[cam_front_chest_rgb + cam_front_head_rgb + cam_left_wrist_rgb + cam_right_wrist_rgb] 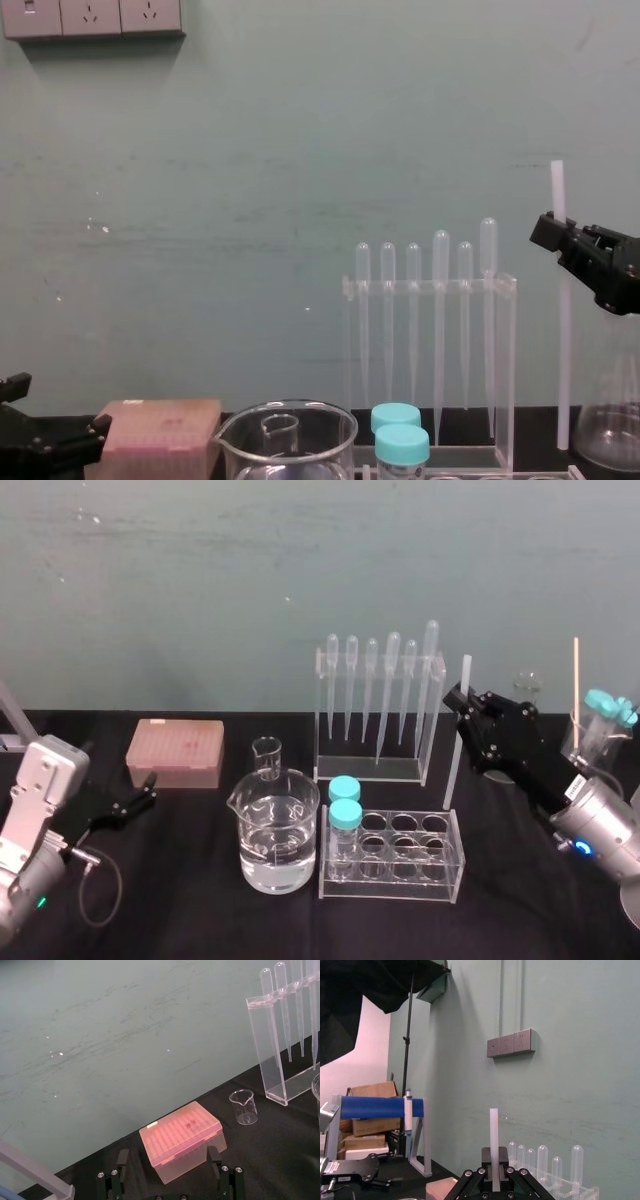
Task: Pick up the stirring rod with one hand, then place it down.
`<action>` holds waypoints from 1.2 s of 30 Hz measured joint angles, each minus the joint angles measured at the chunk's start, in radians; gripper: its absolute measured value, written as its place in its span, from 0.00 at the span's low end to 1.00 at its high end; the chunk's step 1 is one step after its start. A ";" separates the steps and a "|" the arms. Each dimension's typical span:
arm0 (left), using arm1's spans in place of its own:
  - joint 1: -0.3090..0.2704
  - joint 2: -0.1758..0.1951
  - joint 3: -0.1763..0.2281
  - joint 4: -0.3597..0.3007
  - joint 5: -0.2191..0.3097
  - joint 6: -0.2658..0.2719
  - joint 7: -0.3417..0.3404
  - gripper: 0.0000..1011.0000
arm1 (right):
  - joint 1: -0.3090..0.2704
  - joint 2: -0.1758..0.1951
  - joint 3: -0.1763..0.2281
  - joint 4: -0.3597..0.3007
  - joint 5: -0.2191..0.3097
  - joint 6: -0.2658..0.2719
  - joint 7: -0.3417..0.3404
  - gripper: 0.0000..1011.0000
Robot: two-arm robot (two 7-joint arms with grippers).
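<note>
Nearest sits the test-tube rack [400, 885], by the front edge of the table [200, 920]. Behind it, toward the back edge, the right gripper [463, 704] is clamped on the stirring rod [454, 745] above its middle, holding it upright just beside the pipette rack [370, 771]. Whether its foot touches the table is unclear. Light, stiff, probably slick and brittle, the rod suits a gentle pinch nearer mid-length. The left gripper [140, 800] rests spread open by the left edge.
</note>
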 joint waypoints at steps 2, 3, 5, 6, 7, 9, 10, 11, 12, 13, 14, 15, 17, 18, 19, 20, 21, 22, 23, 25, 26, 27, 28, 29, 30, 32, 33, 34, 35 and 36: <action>0.000 0.000 0.000 0.000 0.000 0.000 0.000 0.99 | 0.001 0.000 0.000 0.000 0.000 0.000 0.000 0.07; 0.000 0.000 0.000 0.000 0.000 0.000 0.000 0.99 | 0.001 0.000 -0.001 0.000 0.000 0.000 0.000 0.07; 0.000 0.000 0.000 0.000 0.000 0.000 0.000 0.99 | 0.002 0.000 -0.001 0.000 0.000 0.000 0.000 0.07; 0.000 0.000 0.000 0.000 0.000 0.000 0.000 0.99 | 0.002 0.000 -0.001 0.000 0.000 -0.001 0.000 0.07; 0.000 0.000 0.000 0.000 0.000 0.000 0.000 0.99 | 0.002 0.000 -0.001 0.000 0.000 -0.001 0.000 0.07; 0.000 0.000 0.000 0.000 0.000 0.000 0.000 0.99 | 0.003 -0.001 -0.002 0.000 0.000 -0.001 0.000 0.07; 0.000 0.000 0.000 0.000 0.000 0.000 0.000 0.99 | 0.003 -0.001 -0.002 -0.001 0.000 -0.002 0.000 0.07; 0.000 0.000 0.000 0.000 0.000 0.000 0.000 0.99 | 0.004 -0.001 -0.002 -0.001 0.000 -0.002 0.000 0.07; 0.000 0.000 0.000 0.000 0.000 0.000 0.000 0.99 | 0.004 -0.001 -0.003 -0.001 0.000 -0.003 0.000 0.07; 0.000 0.000 0.000 0.000 0.000 0.000 0.000 0.99 | 0.004 -0.001 -0.003 -0.001 0.000 -0.003 0.000 0.07; 0.000 0.000 0.000 0.000 0.000 0.000 0.000 0.99 | 0.004 -0.001 -0.003 -0.001 0.000 -0.003 0.000 0.07; 0.000 0.000 0.000 0.000 0.000 0.000 0.000 0.99 | 0.005 -0.001 -0.003 -0.001 0.000 -0.003 0.000 0.07; 0.000 0.000 0.000 0.000 0.000 0.000 0.000 0.99 | 0.005 -0.001 -0.003 -0.001 0.000 -0.004 0.000 0.07; 0.000 0.000 0.000 0.000 0.000 0.000 0.000 0.99 | 0.005 -0.001 -0.003 -0.001 0.000 -0.004 0.000 0.07; 0.000 0.000 0.000 0.000 0.000 0.000 0.000 0.99 | 0.005 -0.001 -0.003 -0.001 0.000 -0.004 0.000 0.07; 0.000 0.000 0.000 0.000 0.000 0.000 0.000 0.99 | 0.005 -0.001 -0.003 -0.001 0.000 -0.004 0.000 0.07; 0.000 0.000 0.000 0.000 0.000 0.000 0.000 0.99 | 0.005 -0.001 -0.004 -0.002 0.000 -0.004 0.000 0.07; 0.000 0.000 0.000 0.000 0.000 0.000 0.000 0.99 | 0.005 -0.001 -0.004 -0.002 0.000 -0.004 0.000 0.07; 0.000 0.000 0.000 0.000 0.000 0.000 0.000 0.99 | 0.005 -0.001 -0.004 -0.002 0.000 -0.005 0.000 0.07; 0.000 0.000 0.000 0.000 0.000 0.000 0.000 0.99 | 0.005 -0.001 -0.004 -0.002 0.000 -0.005 0.000 0.07; 0.000 0.000 0.000 0.000 0.000 0.000 0.000 0.99 | 0.005 -0.001 -0.004 -0.002 0.000 -0.005 0.000 0.07; 0.000 0.000 0.000 0.000 0.000 0.000 0.000 0.99 | 0.006 -0.001 -0.004 -0.002 0.000 -0.005 0.000 0.07; 0.000 0.000 0.000 0.000 0.000 0.000 0.000 0.99 | 0.006 -0.001 -0.004 -0.002 0.000 -0.005 0.000 0.07; 0.000 0.000 0.000 0.000 0.000 0.000 0.000 0.99 | 0.006 -0.001 -0.004 -0.002 0.000 -0.005 0.000 0.07; 0.000 0.000 0.000 0.000 0.000 0.000 0.000 0.99 | 0.006 -0.001 -0.004 -0.002 0.000 -0.005 0.000 0.07; 0.000 0.000 0.000 0.000 0.000 0.000 0.000 0.99 | 0.006 -0.001 -0.004 -0.002 0.000 -0.005 0.000 0.07; 0.000 0.000 0.000 0.000 0.000 0.000 0.000 0.99 | 0.006 -0.001 -0.004 -0.002 0.000 -0.006 0.000 0.07; 0.000 0.000 0.000 0.000 0.000 0.000 0.000 0.99 | 0.006 -0.001 -0.004 -0.002 0.000 -0.006 0.000 0.07; 0.000 0.000 0.000 0.000 0.000 0.000 0.000 0.99 | 0.006 -0.001 -0.004 -0.002 0.000 -0.006 0.000 0.07; 0.000 0.000 0.000 0.000 0.000 0.000 0.000 0.99 | 0.006 -0.001 -0.004 -0.002 0.000 -0.006 0.000 0.07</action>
